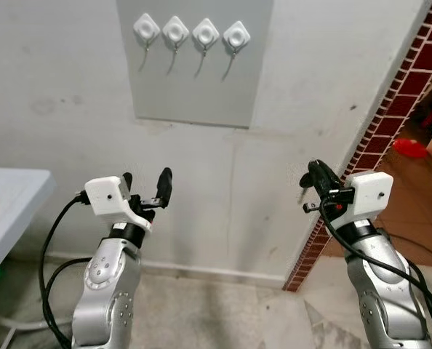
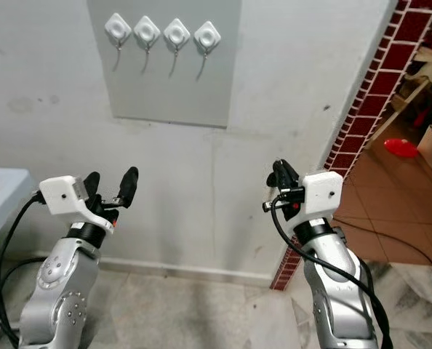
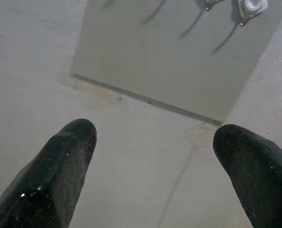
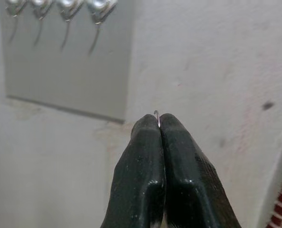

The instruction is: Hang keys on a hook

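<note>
1. Leftmost, a pale grey table [image 1: 9, 196] showed only its corner against the white plastered wall [image 1: 63, 87]; nothing of the task lay on the part in view.

2. Next, the left claw [image 1: 146, 190] was raised in front of the wall with its two long black fingers [image 3: 60, 166] spread wide and nothing between them. It looked to be held up as a spare, ready to steady something, not to carry.

3. Above and between the arms, a flat grey rectangular panel [image 1: 194, 87] was fixed to the wall, and along its top ran a row of four white diamond-shaped hooks [image 1: 191, 33], each with a thin metal prong curving down. All four appeared bare, so any would serve as the target.

4. Further right, the right claw [image 1: 314, 182] was raised at about the same height as the left one, well below the hooks and off to their right. Its fingers [image 4: 150, 161] were pressed together, pinching a thin silver wire key ring [image 4: 157, 118] whose loop just peeked out at the tips. A small dark key [image 1: 304, 190] seemed to hang beneath the fingers. Gripping the ring at the very tips probably left the loop free to slide over a prong.

5. Rightmost, a dark red brick-patterned wall edge [image 1: 398, 102] bordered a brown tiled floor [image 1: 412, 196] with a red object [image 1: 409, 148] on it.
</note>
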Motion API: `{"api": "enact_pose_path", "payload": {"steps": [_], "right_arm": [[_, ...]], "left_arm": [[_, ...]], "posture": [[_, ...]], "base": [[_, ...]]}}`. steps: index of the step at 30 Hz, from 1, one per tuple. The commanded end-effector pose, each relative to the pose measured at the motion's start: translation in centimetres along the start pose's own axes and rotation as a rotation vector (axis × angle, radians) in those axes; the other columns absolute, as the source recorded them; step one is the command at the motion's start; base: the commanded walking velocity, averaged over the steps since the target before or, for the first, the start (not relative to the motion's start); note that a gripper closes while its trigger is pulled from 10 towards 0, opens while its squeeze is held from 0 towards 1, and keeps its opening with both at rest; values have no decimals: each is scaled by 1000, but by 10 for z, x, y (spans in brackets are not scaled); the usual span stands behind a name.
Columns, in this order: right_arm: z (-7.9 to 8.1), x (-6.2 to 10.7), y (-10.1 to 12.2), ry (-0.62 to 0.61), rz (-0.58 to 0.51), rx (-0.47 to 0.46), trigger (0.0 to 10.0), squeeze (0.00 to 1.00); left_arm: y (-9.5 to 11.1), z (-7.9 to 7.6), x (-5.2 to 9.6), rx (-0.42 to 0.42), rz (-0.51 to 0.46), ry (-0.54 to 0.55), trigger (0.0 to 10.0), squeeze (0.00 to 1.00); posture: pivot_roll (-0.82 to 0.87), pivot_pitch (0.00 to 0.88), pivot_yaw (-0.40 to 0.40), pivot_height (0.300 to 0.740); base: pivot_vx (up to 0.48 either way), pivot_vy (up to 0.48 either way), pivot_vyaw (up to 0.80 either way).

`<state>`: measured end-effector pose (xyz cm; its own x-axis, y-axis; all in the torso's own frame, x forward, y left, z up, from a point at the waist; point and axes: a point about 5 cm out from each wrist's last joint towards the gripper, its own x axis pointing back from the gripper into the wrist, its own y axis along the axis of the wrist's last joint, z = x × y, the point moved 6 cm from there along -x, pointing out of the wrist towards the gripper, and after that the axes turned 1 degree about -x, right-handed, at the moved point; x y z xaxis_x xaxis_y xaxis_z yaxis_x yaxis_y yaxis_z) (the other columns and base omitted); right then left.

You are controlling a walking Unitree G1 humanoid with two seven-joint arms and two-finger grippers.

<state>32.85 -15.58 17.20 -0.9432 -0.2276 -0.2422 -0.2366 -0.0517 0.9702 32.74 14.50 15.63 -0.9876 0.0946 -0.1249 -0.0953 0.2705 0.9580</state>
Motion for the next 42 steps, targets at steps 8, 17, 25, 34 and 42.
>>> {"api": "enact_pose_path", "payload": {"steps": [8,17,25,34,42], "right_arm": [[0,-1,4,3,-7,-4,10000,0],[1,-1,4,6,-2,-4,10000,0],[2,-3,5,16,-3,-2,10000,0],[11,-19,13,95,-20,5,10000,0],[18,-43,24,147,-64,14,10000,0]], "left_arm": [[3,-3,2,10,4,-3,10000,0],[3,-4,2,23,2,3,10000,0],[1,-6,2,22,13,17,10000,0],[13,-30,-12,-43,-4,-112,10000,0],[22,-56,-27,-65,-27,-237,10000,0]], "posture": [[11,0,-51,740],[10,0,-54,740],[11,0,-62,740],[14,3,-70,740],[12,7,-65,740]], "base": [[347,0,0],[337,0,0],[73,0,0],[0,0,0],[0,0,0]]}}
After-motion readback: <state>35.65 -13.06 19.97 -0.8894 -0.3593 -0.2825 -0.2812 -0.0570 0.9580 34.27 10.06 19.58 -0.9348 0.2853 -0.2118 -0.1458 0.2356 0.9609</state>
